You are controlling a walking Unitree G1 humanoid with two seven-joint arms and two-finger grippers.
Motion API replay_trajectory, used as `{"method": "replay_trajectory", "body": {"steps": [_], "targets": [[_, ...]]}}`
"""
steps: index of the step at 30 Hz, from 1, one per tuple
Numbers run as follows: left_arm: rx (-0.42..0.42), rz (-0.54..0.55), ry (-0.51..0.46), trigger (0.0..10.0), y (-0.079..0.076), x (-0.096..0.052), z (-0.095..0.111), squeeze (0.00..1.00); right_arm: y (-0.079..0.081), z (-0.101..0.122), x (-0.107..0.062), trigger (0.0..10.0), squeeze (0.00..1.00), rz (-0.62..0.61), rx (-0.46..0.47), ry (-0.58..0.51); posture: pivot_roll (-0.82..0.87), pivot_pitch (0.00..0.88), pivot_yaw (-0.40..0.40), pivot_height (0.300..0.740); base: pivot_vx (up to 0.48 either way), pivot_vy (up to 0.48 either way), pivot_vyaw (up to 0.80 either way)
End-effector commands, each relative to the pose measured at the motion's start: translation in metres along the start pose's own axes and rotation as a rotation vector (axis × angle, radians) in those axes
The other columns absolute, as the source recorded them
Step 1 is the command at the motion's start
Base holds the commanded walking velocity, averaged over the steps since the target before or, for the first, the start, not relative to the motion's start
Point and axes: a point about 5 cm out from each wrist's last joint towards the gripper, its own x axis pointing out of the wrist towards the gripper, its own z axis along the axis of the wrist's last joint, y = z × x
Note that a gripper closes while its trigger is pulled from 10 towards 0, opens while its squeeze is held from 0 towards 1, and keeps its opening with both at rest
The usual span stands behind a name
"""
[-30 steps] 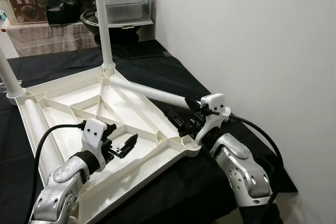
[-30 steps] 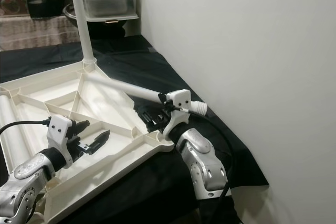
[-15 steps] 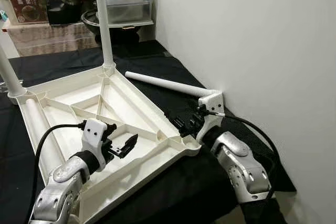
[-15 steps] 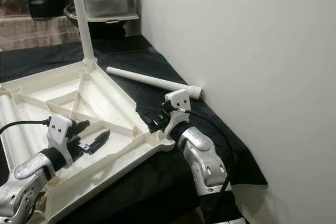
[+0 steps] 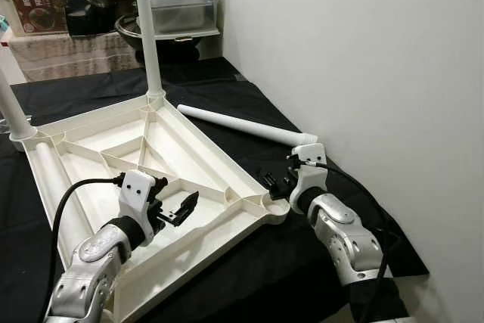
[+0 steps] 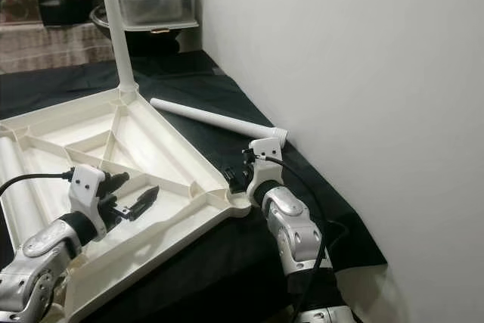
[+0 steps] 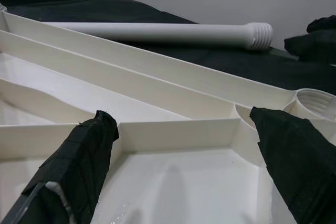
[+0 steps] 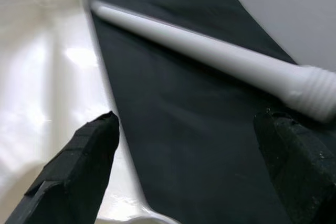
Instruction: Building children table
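Leg point(image 5: 246, 126) of white plastic lay loose on the black cloth point(image 5: 227, 96), just beside the edge of the upturned tabletop point(image 5: 151, 158), with its long axis slanting towards the robot and away from that edge and its threaded end nearest. The empty corner socket point(image 5: 269, 203) was close to this end. The right gripper point(image 5: 278, 185) hovered near both, jaws open and holding nothing, so I judged this arm better placed. The left gripper point(image 5: 180, 208), also open, hung over the tabletop ribs, further away.
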Motion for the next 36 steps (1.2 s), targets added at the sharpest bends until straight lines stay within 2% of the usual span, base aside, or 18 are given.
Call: {"method": "replay_trajectory", "body": {"steps": [1,2,3,4,5,6,9,10,13,19,24,28,36], "targets": [[0.003,0.025,-0.001,10.0,0.001,0.001,-0.001,0.0,-0.004,-0.008,0.002,10.0,1.0,-0.052,-0.055,0.08,-0.01,0.0,-0.075,0.74,0.0,0.0,0.0],[0.003,0.049,-0.007,10.0,0.003,0.002,-0.001,0.0,-0.005,-0.004,0.004,10.0,0.0,-0.078,-0.092,0.07,-0.01,0.0,-0.078,0.74,0.0,0.0,0.0],[0.003,0.065,-0.011,10.0,0.004,0.002,-0.001,0.0,-0.005,0.0,0.005,10.0,0.0,-0.095,-0.116,0.056,-0.01,0.0,-0.078,0.74,0.0,0.0,0.0],[0.0,0.091,-0.016,10.0,0.005,0.002,-0.001,0.0,-0.004,0.006,0.006,10.0,0.0,-0.07,-0.079,0.031,-0.01,0.0,-0.077,0.74,0.0,0.0,0.0],[0.0,0.091,-0.016,10.0,0.005,0.002,-0.001,0.0,-0.004,0.006,0.006,10.0,0.0,-0.07,-0.079,0.031,-0.01,0.0,-0.077,0.74,0.0,0.0,0.0],[-0.003,0.111,-0.019,10.0,0.005,0.003,-0.001,0.0,-0.002,0.01,0.008,10.0,0.0,-0.039,-0.037,0.022,-0.01,0.0,-0.076,0.74,0.0,0.0,0.0],[-0.009,0.121,-0.026,10.0,0.003,0.004,-0.001,0.0,0.003,0.016,0.008,10.0,0.0,0.012,0.001,-0.019,0.0,0.0,-0.077,0.74,0.0,0.0,0.0],[-0.017,0.127,-0.036,10.0,-0.001,0.006,-0.001,0.0,0.009,0.023,0.005,10.0,0.0,0.07,0.06,-0.083,0.0,0.0,-0.076,0.74,0.0,0.0,0.0],[-0.018,0.129,-0.039,10.0,-0.003,0.006,-0.001,0.0,0.01,0.025,0.005,10.0,0.0,0.078,0.069,-0.099,0.0,0.0,-0.076,0.74,0.0,-0.107,0.27],[-0.014,0.131,-0.045,10.0,-0.005,0.008,0.0,0.0,0.012,0.026,0.005,10.0,0.0,0.048,0.03,-0.109,0.0,0.0,-0.072,0.74,0.0,-0.45,0.8],[-0.018,0.132,-0.052,10.0,-0.004,0.01,0.002,0.0,0.012,0.027,0.006,10.0,0.0,0.05,0.041,-0.109,0.0,0.0,-0.072,0.74,0.0,-0.416,0.43],[-0.042,0.164,-0.075,10.0,-0.001,0.009,0.004,0.0,0.01,0.029,0.008,10.0,0.0,0.06,0.079,-0.114,0.0,0.0,-0.074,0.74,0.0,0.0,0.0],[-0.071,0.212,-0.114,10.0,0.006,0.009,0.009,0.0,0.013,0.03,0.009,10.0,0.0,0.074,0.07,-0.123,0.0,0.0,-0.073,0.74,0.0,0.0,0.0]]}}
